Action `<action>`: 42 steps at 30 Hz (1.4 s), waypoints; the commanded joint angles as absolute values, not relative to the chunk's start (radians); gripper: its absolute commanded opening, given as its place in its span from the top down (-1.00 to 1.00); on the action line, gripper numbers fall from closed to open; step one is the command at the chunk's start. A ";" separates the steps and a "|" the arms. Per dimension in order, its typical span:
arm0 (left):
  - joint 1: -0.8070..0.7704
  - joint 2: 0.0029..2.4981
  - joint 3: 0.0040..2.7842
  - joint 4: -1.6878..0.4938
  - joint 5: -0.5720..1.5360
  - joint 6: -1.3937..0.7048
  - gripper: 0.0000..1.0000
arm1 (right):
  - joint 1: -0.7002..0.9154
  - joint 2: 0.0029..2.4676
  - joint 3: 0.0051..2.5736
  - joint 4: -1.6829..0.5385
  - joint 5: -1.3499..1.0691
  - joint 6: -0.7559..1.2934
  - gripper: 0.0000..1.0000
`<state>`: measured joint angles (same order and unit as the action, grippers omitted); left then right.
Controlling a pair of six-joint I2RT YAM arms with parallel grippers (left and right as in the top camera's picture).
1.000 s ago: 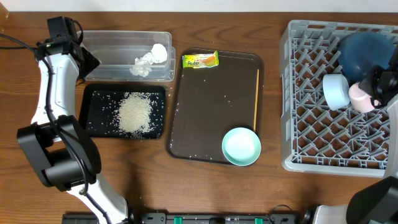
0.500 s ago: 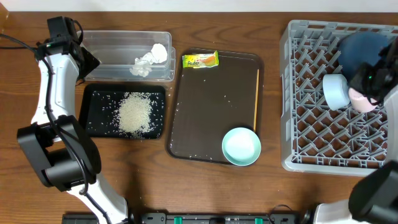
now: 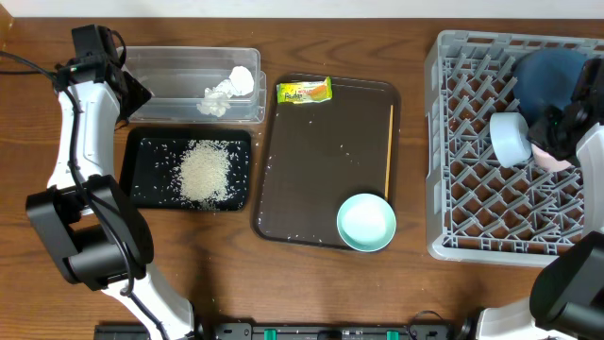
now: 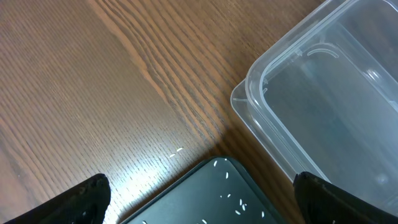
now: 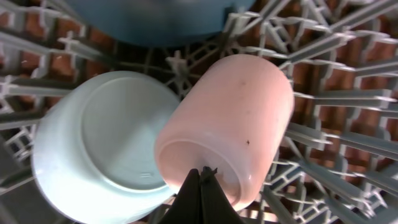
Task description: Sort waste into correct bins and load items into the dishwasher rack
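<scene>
Right gripper is over the big grey lattice plastic dishwasher rack at the table's right edge. Its fingers are squeezed to a thin line at the rim of the small pink-and-white cup, and I can't tell if they're pinching it. The cup lies on its side against a pale blue bowl standing on edge, below the large dark blue plate.

Left gripper is spread wide and holding nothing, near the far left corner over the clear rectangular plastic tub and the shallow black tray. The tub holds the crumpled white tissue, the tray holds the white rice grains.

The yellow-green snack wrapper, thin orange stick and second pale blue bowl sit on the brown serving tray mid-table. The wrapper's print is too small to read.
</scene>
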<state>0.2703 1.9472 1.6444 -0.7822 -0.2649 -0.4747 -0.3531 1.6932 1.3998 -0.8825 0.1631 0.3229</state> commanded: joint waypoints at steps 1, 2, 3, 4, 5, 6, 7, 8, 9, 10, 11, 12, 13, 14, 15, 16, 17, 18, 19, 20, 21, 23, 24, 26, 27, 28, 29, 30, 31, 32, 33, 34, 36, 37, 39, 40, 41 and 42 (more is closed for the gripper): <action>0.272 1.956 1.645 -0.785 -0.271 -0.484 -0.92 | -0.365 1.698 1.400 -0.894 0.367 0.386 0.98; 0.272 1.956 1.645 -0.785 -0.271 -0.485 -0.92 | -0.365 1.697 1.400 -0.894 0.381 0.394 0.98; 0.272 1.956 1.645 -0.785 -0.271 -0.484 -0.92 | -0.365 1.695 1.400 -0.895 0.389 0.398 0.98; 0.272 1.956 1.645 -0.785 -0.271 -0.485 -0.92 | -0.365 1.692 1.400 -0.894 0.389 0.400 0.98; 0.272 1.956 1.645 -0.785 -0.271 -0.484 -0.92 | -0.365 1.686 1.401 -0.894 0.389 0.400 0.98; 0.272 1.956 1.645 -0.785 -0.271 -0.484 -0.92 | -0.365 1.678 1.401 -0.894 0.389 0.401 0.98; 0.272 1.956 1.645 -0.785 -0.271 -0.484 -0.91 | -0.365 1.673 1.401 -0.893 0.390 0.403 0.99; 0.272 1.956 1.645 -0.785 -0.271 -0.484 -0.91 | -0.365 1.664 1.401 -0.891 0.393 0.404 0.98; 0.272 1.956 1.645 -0.785 -0.271 -0.484 -0.92 | -0.365 1.655 1.401 -0.886 0.393 0.404 0.98; 0.272 1.956 1.645 -0.785 -0.271 -0.484 -0.91 | -0.365 1.650 1.401 -0.884 0.393 0.404 0.98; 0.272 1.956 1.645 -0.785 -0.271 -0.484 -0.92 | -0.365 1.644 1.401 -0.881 0.393 0.404 0.98; 0.272 1.956 1.645 -0.785 -0.271 -0.484 -0.92 | -0.365 1.638 1.401 -0.876 0.393 0.404 0.98; 0.272 1.956 1.645 -0.785 -0.271 -0.484 -0.92 | -0.365 1.634 1.401 -0.873 0.393 0.404 0.98; 0.272 1.956 1.645 -0.785 -0.271 -0.485 -0.92 | -0.365 1.631 1.401 -0.867 0.391 0.404 0.98; 0.272 1.956 1.645 -0.785 -0.271 -0.484 -0.92 | -0.365 1.629 1.401 -0.863 0.385 0.404 0.98; 0.272 1.956 1.645 -0.785 -0.271 -0.484 -0.92 | -0.365 1.628 1.401 -0.860 0.372 0.404 0.98; 0.272 1.956 1.645 -0.785 -0.271 -0.484 -0.92 | -0.365 1.627 1.401 -0.860 0.355 0.403 0.98; 0.272 1.956 1.645 -0.785 -0.271 -0.485 -0.92 | -0.365 1.627 1.401 -0.862 0.338 0.403 0.98; 0.272 1.956 1.645 -0.785 -0.271 -0.484 -0.92 | -0.365 1.627 1.401 -0.865 0.322 0.403 0.98; 0.272 1.956 1.645 -0.785 -0.271 -0.484 -0.91 | -0.365 1.627 1.401 -0.868 0.294 0.404 0.98; 0.272 1.956 1.645 -0.785 -0.271 -0.484 -0.92 | -0.365 1.627 1.401 -0.871 0.257 0.403 0.98; 0.272 1.956 1.645 -0.785 -0.271 -0.485 -0.92 | -0.364 1.627 1.401 -0.862 0.100 0.369 0.98; 0.272 1.956 1.645 -0.785 -0.271 -0.484 -0.92 | -0.360 1.628 1.400 -0.854 0.023 0.329 0.97; 0.272 1.956 1.645 -0.785 -0.271 -0.484 -0.91 | -0.344 1.628 1.400 -0.847 -0.075 0.284 0.95; 0.272 1.956 1.645 -0.785 -0.271 -0.485 -0.92 | -0.328 1.628 1.400 -0.849 -0.079 0.284 0.77; 0.272 1.956 1.645 -0.785 -0.271 -0.484 -0.92 | -0.319 1.628 1.400 -0.849 -0.073 0.284 0.60; 0.272 1.956 1.645 -0.785 -0.271 -0.484 -0.92 | -0.307 1.630 1.400 -0.846 -0.052 0.287 0.39; 0.272 1.956 1.645 -0.785 -0.271 -0.484 -0.91 | -0.298 1.633 1.400 -0.840 -0.020 0.299 0.36; 0.272 1.956 1.645 -0.785 -0.271 -0.484 -0.92 | -0.290 1.636 1.400 -0.832 0.030 0.319 0.37; 0.272 1.956 1.645 -0.785 -0.271 -0.484 -0.92 | -0.285 1.639 1.400 -0.824 0.070 0.336 0.46; 0.272 1.956 1.645 -0.785 -0.271 -0.484 -0.92 | -0.282 1.644 1.400 -0.810 0.108 0.345 0.62; 0.272 1.956 1.645 -0.785 -0.271 -0.484 -0.92 | -0.282 1.652 1.400 -0.793 0.126 0.344 0.79; 0.272 1.956 1.645 -0.785 -0.271 -0.484 -0.92 | -0.282 1.671 1.400 -0.761 0.127 0.344 0.98; 0.272 1.956 1.645 -0.785 -0.271 -0.484 -0.92 | -0.282 1.681 1.400 -0.750 0.127 0.344 0.97; 0.272 1.956 1.645 -0.785 -0.271 -0.485 -0.92 | -0.282 1.709 1.400 -0.739 0.128 0.348 0.97; 0.272 1.956 1.645 -0.785 -0.271 -0.485 -0.92 | -0.282 1.723 1.400 -0.736 0.128 0.356 0.98; 0.272 1.956 1.645 -0.785 -0.271 -0.485 -0.92 | -0.282 1.739 1.400 -0.732 0.128 0.364 0.97; 0.272 1.956 1.645 -0.785 -0.271 -0.485 -0.92 | -0.282 1.758 1.400 -0.728 0.127 0.364 0.98</action>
